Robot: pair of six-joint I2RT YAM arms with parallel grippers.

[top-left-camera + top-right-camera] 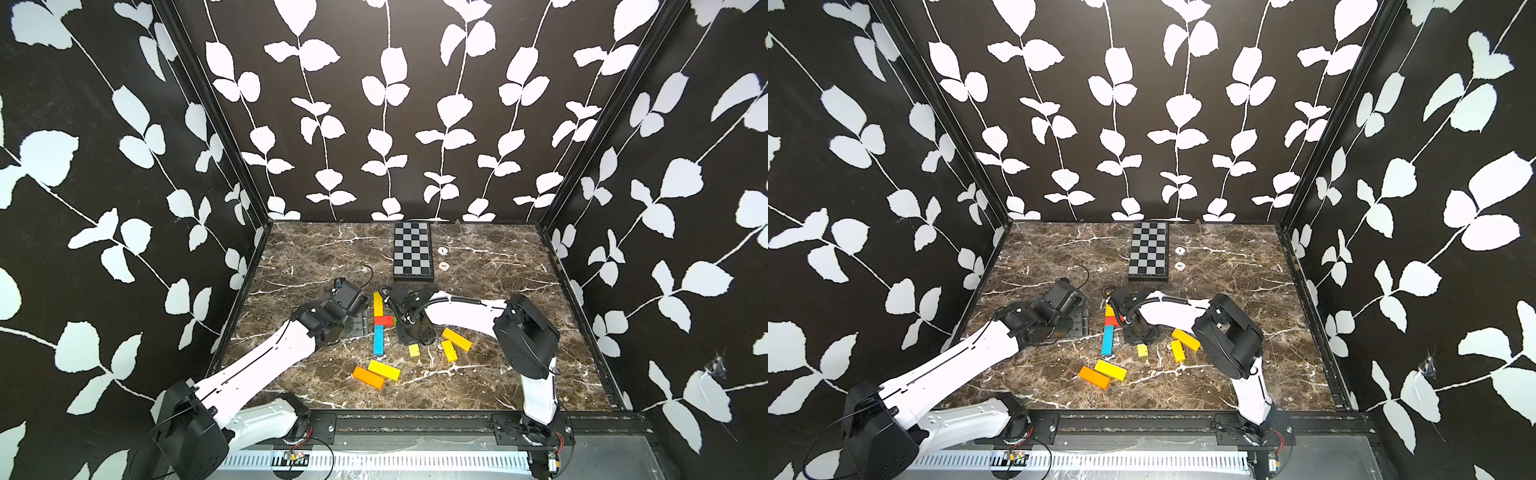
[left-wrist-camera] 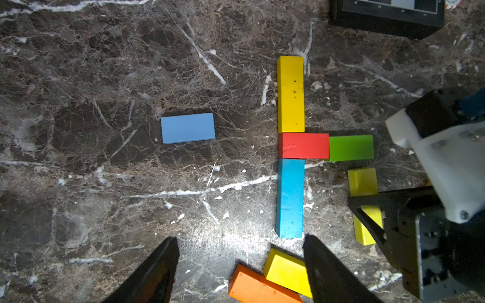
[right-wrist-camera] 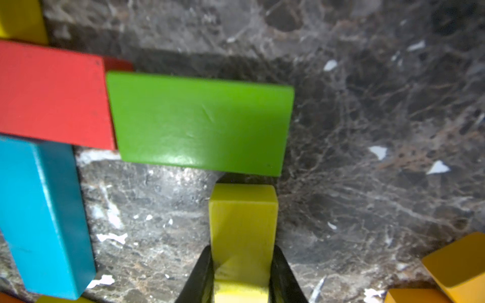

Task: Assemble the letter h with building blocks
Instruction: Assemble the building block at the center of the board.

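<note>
As it stands, the letter h (image 1: 377,309) lies flat near the middle of the brown marble table (image 1: 478,266). Its stem is a long yellow glossy bar (image 2: 290,94) and a long sky-blue bar (image 2: 290,198), with a short red block (image 2: 304,145) between their ends. The red block juts sideways as the crossbar, and a short green block (image 2: 351,147) touches its outer end.

Just beside the green block, across a thin gap, is a lime-yellow block (image 3: 242,217). The right gripper (image 3: 241,259) is clamped on it, one black finger pressed to each long side. I cannot tell whether this block rests on the table.

The left gripper (image 2: 240,240) hovers on the stem's other side, jaws apart and holding nothing. A flat pale-blue block (image 2: 188,128) lies well apart from the stem.

Toward the near edge, an orange bar (image 1: 368,377) and a yellow bar (image 1: 384,370) touch. 2 amber bars (image 1: 456,338) lie toward the right edge. A black-and-grey checkered board (image 1: 412,250) sits at the far edge.
</note>
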